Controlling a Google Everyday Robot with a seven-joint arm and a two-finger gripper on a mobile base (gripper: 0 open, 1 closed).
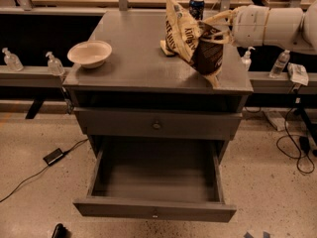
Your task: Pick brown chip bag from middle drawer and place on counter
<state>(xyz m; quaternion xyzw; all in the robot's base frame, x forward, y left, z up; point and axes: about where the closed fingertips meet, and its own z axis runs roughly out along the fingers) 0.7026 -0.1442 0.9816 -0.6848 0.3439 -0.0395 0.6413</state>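
Note:
The brown chip bag [190, 38], dark brown with a cream end and dark lettering, hangs tilted over the right side of the counter [133, 53]. Its lower tip is at or just above the counter's right front part. My gripper [214, 29] comes in from the right on a white arm and is opening at the bag's upper right part. The middle drawer [154, 209] is pulled open below and shows an empty grey inside. A yellow sponge [165, 49] lies on the counter, partly hidden behind the bag.
A white bowl [90, 53] sits on the counter's left. A blue can [196, 6] stands at the back. A closed drawer front with a ring pull [156, 125] is above the open drawer. Bottles [53, 62] stand on side ledges. Cables lie on the floor.

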